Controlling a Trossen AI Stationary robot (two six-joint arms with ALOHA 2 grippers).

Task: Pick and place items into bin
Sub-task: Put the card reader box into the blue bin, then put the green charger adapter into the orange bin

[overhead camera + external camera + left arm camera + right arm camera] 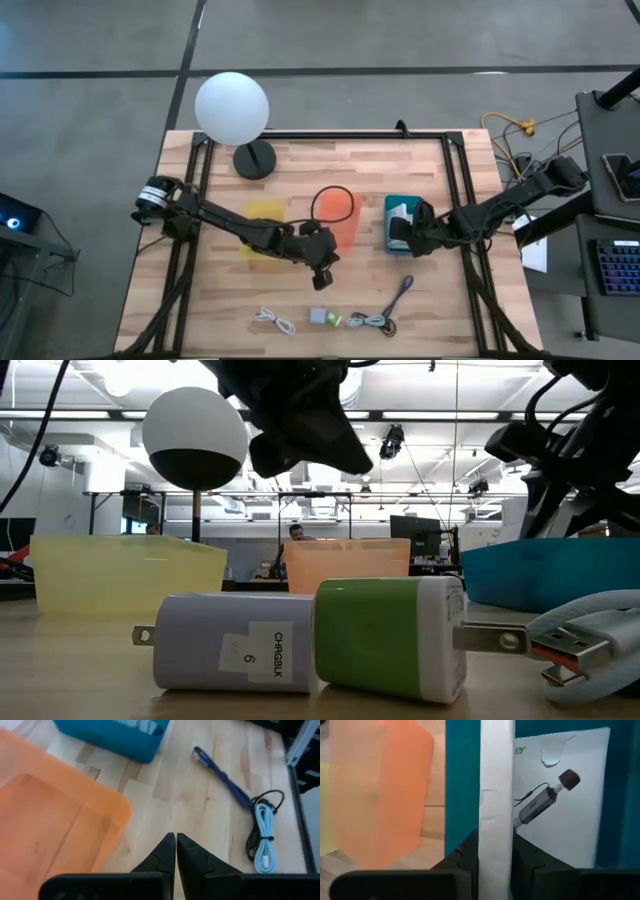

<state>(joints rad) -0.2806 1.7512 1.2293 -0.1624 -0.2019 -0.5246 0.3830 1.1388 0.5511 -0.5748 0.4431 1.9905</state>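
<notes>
My right gripper point(408, 226) is over the teal bin point(390, 206) and shut on a white card point(496, 780). A second white card printed with a dark stick shape point(560, 800) lies flat inside that bin. My left gripper point(322, 270) is shut and empty, hovering above bare wood point(176, 845) just near of the orange bin point(340, 222). Along the near edge lie a white cable point(275, 320), a grey cube point(318, 316) touching a green cube point(333, 319), a grey cable point(375, 322) and a purple cable point(401, 292). My right gripper pinches the white card between its two fingers point(465, 855). The card's end point(496, 840) sits between them, and the card stands edge-on and runs forward along the fingers over the teal bin. Whether its far end touches the bin, I cannot tell.
A yellow bin point(265, 226) stands left of the orange one. A white globe lamp point(232, 108) on a black base point(255, 158) stands at the far left. A dark cable loop point(333, 199) lies over the orange bin's far rim. Bare wood lies between the bins and the near items.
</notes>
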